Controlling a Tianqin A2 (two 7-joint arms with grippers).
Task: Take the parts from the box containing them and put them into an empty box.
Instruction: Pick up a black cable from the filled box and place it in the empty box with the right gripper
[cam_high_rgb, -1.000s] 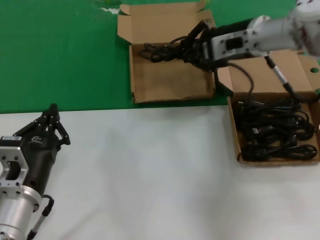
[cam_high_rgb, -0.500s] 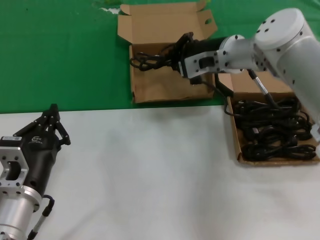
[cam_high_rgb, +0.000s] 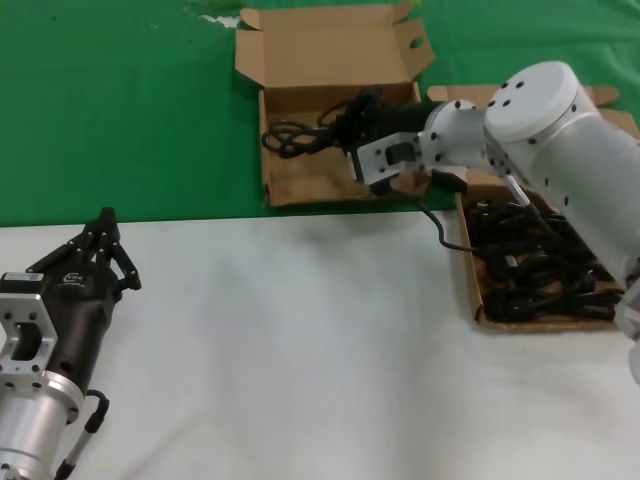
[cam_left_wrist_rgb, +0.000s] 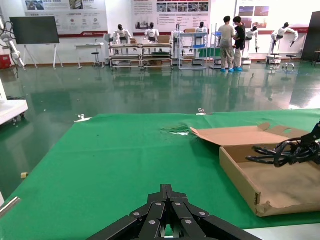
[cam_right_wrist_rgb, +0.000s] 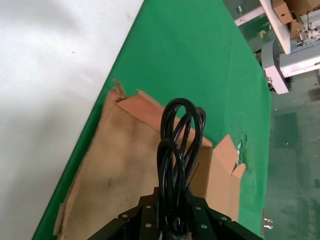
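My right gripper (cam_high_rgb: 350, 125) is shut on a looped black power cord (cam_high_rgb: 290, 135) and holds it low over the far part of the squarer cardboard box (cam_high_rgb: 330, 185). In the right wrist view the cord's loops (cam_right_wrist_rgb: 177, 145) stick out between the gripper's (cam_right_wrist_rgb: 172, 212) fingers, over the bare box floor (cam_right_wrist_rgb: 115, 170). The wider box (cam_high_rgb: 478, 310) at the right holds several more black cords (cam_high_rgb: 530, 265); my right arm covers its lid. My left gripper (cam_high_rgb: 106, 225) is parked at the near left, shut and empty (cam_left_wrist_rgb: 167, 191). The left wrist view also shows the held cord (cam_left_wrist_rgb: 287, 151).
The squarer box's lid (cam_high_rgb: 320, 45) stands open at the back, on the green mat (cam_high_rgb: 120, 100). The near half of the table is white (cam_high_rgb: 300, 350). A thin black cable (cam_high_rgb: 440, 225) hangs from my right arm between the two boxes.
My right gripper has carried the cord bundle leftwards and lower into the squarer box, and the arm has swung round over the wider box. The left arm has not moved.
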